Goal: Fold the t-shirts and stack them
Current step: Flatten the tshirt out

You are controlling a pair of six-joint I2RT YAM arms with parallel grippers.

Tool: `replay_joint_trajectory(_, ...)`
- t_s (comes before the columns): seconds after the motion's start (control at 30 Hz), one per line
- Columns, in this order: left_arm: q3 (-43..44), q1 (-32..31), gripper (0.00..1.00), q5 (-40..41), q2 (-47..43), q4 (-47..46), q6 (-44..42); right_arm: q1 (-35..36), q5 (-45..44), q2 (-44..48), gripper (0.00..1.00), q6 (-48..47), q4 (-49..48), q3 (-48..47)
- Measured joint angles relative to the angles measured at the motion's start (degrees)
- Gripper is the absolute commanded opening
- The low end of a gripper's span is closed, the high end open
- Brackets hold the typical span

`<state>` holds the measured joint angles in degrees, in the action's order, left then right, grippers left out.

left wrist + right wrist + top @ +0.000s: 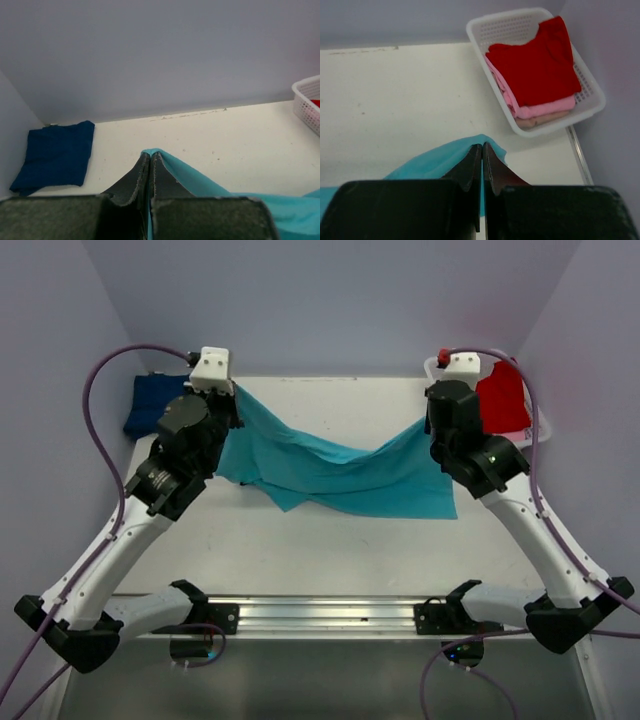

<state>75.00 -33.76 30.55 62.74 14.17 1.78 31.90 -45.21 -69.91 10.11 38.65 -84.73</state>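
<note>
A turquoise t-shirt [330, 470] hangs stretched between both arms, sagging in the middle with its lower part on the table. My left gripper [150, 156] is shut on its left top corner [200, 180]. Over on the other side my right gripper [482, 147] is shut on the right top corner [435, 162]. A folded navy t-shirt [152, 405] [55, 155] lies at the back left corner. Red [535, 65] and pink [540, 107] folded t-shirts lie stacked in the basket at the back right.
The white slotted basket [590, 107] [545, 425] [307, 102] stands against the right wall. Grey walls close in the table [350, 530] at the back and both sides. A metal rail [330, 615] runs along the near edge between the arm bases.
</note>
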Motion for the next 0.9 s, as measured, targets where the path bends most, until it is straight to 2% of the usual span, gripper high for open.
replay_joint_trajectory(0.13,-1.9,0.0,0.0,-5.5,-8.7,-1.4,-2.5,0.1,4.9,8.3,0.0,-5.1,-7.5,4.7)
replay_joint_trajectory(0.23,-4.0,0.0,0.0,-10.3,-19.7,-2.5,-4.5,0.1,7.8,20.3,0.0,-9.3,-13.5,10.1)
replay_joint_trajectory(0.33,-2.3,0.0,0.0,-13.9,-27.1,-3.4,-6.1,0.1,10.9,31.1,0.0,-13.5,-19.2,12.4)
replay_joint_trajectory(0.5,3.0,0.2,0.0,-20.2,-30.7,-3.8,-7.5,0.1,15.0,42.2,0.0,-19.3,-28.2,12.9)
replay_joint_trajectory(0.67,4.0,1.1,0.0,-22.7,-29.1,-3.8,-7.5,0.1,13.6,39.2,0.0,-21.6,-29.3,10.3)
replay_joint_trajectory(0.9,3.8,1.1,0.0,-12.5,-14.6,-7.9,-9.9,-0.1,7.2,15.7,0.0,-20.3,-28.2,6.0)
